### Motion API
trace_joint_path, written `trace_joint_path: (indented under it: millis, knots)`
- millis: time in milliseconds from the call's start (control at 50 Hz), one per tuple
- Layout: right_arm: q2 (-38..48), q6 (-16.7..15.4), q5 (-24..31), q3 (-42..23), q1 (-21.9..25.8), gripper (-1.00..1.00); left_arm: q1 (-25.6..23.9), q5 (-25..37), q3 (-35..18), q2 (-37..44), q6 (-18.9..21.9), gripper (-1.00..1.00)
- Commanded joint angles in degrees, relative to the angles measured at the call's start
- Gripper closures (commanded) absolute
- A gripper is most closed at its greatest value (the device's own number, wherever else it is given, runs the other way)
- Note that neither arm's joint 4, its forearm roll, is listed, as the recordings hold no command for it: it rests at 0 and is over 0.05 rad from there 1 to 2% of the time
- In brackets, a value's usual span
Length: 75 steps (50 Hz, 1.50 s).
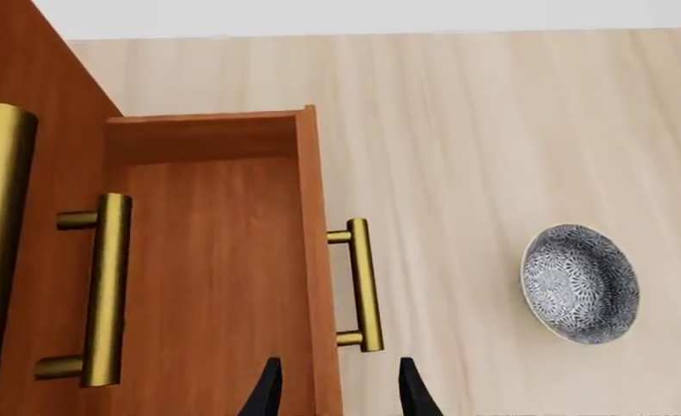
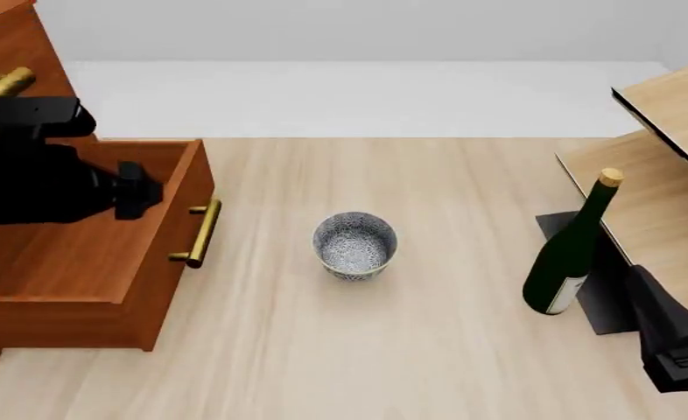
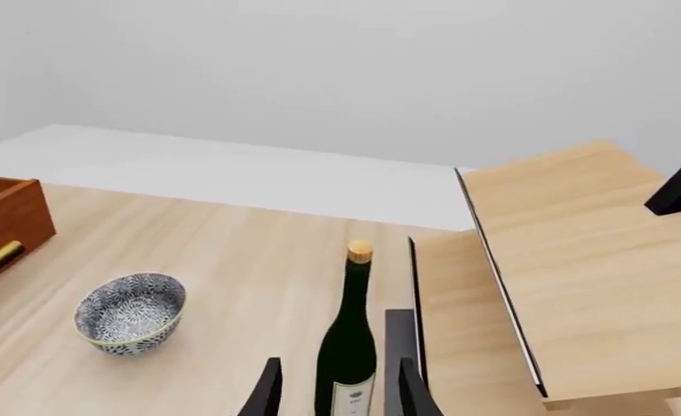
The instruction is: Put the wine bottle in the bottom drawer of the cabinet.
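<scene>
The wine bottle [image 2: 570, 249], dark green with a tan cork and a white label, stands upright on the table at the right, just in front of the pale shelf unit. My right gripper [image 3: 338, 381] is open a short way in front of the wine bottle [image 3: 349, 342], which shows between its fingers without touching them. At the left stands the reddish-brown cabinet [image 2: 5, 61] with its bottom drawer [image 2: 81, 262] pulled out. The drawer holds nothing that I can see. My left gripper [image 1: 338, 386] is open above the front wall of the bottom drawer [image 1: 213, 260], near its brass handle [image 1: 361, 284].
A blue-patterned bowl [image 2: 354, 245] sits mid-table between the drawer and the bottle. A pale light-wood shelf unit [image 2: 659, 175] fills the right edge. The brass handles of the upper drawers [image 1: 104, 290] stick out above the open drawer.
</scene>
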Motion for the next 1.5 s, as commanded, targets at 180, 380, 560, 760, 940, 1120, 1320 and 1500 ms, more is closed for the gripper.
trace_joint_path:
  millis: [180, 380, 560, 760, 940, 1120, 1320, 1500]
  knots:
    - [0.21, -0.12, 0.09, 0.03, -0.18, -1.00, -0.75, -4.03, 4.83, 1.04, -0.62, -1.00]
    - [0.27, -0.01, 0.13, 0.04, -0.11, -1.00, -1.44, -5.98, 8.13, 0.43, -1.67, -1.00]
    - [0.42, -0.15, 0.26, 0.04, 0.10, -1.00, -1.73, -7.08, 9.82, 0.12, -2.99, -1.00]
    - [0.84, -0.33, 0.09, 0.05, 0.30, -1.00, -2.08, -10.00, 13.01, 0.52, -4.09, -1.00]
    - [0.96, -0.35, 0.14, 0.05, 0.40, -1.00, -2.51, -12.43, 14.40, 1.90, -4.44, -1.00]
    - [1.38, -0.27, -0.15, 0.05, 0.33, -1.00, -3.28, -13.66, 14.64, 3.05, -4.50, -1.00]
    - [1.46, -0.12, -0.24, 0.05, 0.40, -1.00, -4.02, -16.25, 15.59, 5.20, -4.84, -1.00]
    - [1.31, 0.05, -0.08, 0.05, 0.32, -1.00, -4.65, -19.21, 16.66, 7.84, -5.31, -1.00]
